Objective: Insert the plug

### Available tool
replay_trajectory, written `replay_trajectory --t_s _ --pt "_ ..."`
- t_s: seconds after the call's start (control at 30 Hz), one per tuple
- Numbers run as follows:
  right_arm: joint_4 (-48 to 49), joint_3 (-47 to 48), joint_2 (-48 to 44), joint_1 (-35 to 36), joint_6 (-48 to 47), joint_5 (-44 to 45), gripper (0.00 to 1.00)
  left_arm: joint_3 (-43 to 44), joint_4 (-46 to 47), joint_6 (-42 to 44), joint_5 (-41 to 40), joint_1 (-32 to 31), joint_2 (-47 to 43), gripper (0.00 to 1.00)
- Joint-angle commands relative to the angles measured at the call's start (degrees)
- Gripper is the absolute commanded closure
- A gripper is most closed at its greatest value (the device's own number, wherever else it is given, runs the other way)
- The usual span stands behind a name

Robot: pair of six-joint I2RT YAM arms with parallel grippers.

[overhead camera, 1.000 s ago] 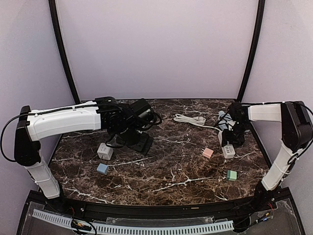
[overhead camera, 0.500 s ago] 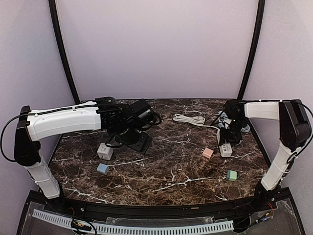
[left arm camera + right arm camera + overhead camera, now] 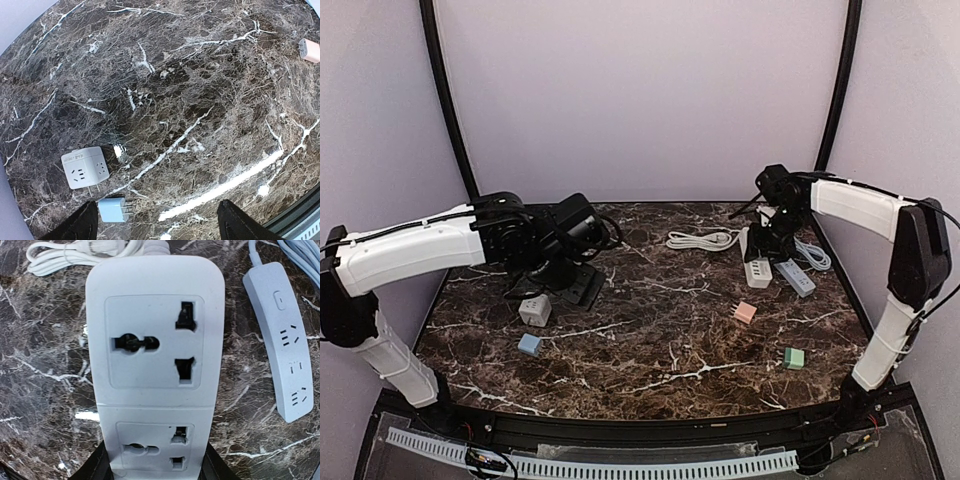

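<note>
My right gripper (image 3: pixel 761 252) is shut on a white power strip (image 3: pixel 758 272) at the back right of the table. In the right wrist view the strip (image 3: pixel 155 365) fills the frame with two universal sockets facing up, and its near end sits between my fingers (image 3: pixel 214 466). My left gripper (image 3: pixel 582 287) is open and empty, high over the table at the left. In the left wrist view a light blue plug (image 3: pixel 112 209) lies by my left finger (image 3: pixel 75 227), with a white cube adapter (image 3: pixel 85 167) just beyond it. Both also show in the top view: the plug (image 3: pixel 529 344) and the cube (image 3: pixel 535 309).
A grey-blue power strip (image 3: pixel 797 277) lies right of the white one, also in the right wrist view (image 3: pixel 285 340). A coiled white cord (image 3: pixel 705 240) lies at the back. A pink plug (image 3: pixel 745 312) and a green plug (image 3: pixel 794 357) lie at the right front.
My right gripper has carried the white strip back and to the left, uncovering the grey-blue strip. My left arm has drawn back to the left.
</note>
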Motion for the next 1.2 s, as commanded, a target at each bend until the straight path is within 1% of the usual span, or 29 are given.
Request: replay_trajectory --t_s 0.0,0.13,0.37,0.6,0.73,0.9,1.03,1.17 --pt "-1.33 4.9 1.99 4.75 4.43 -2.45 0.82 -3.1 -2.41 0.88 -2.24 -0.24 -4.16 0.16" --pt "-1.48 6.28 2.95 10.18 8.51 -2.75 0.83 -5.34 -2.17 1.83 -2.92 -0.07 -6.2 0.14" --pt "-0.3 6.58 5.62 21.91 17.08 -3.03 0.83 -8.96 -2.27 3.21 -2.22 1.0 -9.84 0.13" --pt "1.2 8.06 10.38 32.35 23.6 -3.02 0.83 -12.34 -2.04 5.34 -0.1 3.26 -13.95 0.13" --pt "2.04 7.62 13.1 36.94 26.05 -3.19 0.83 -14.07 -1.63 6.26 0.94 5.1 -15.87 0.13" --pt "2.46 5.47 15.38 39.97 29.05 -3.37 0.83 -15.58 -1.37 6.13 1.07 6.8 -17.32 0.12" --pt "2.13 4.16 15.88 40.61 31.36 -2.46 0.82 -17.51 -0.61 4.75 0.61 6.96 -18.5 0.12" --pt "1.58 3.0 17.07 40.6 32.31 -1.96 0.78 -19.71 0.76 3.37 0.96 6.99 -19.92 0.12"
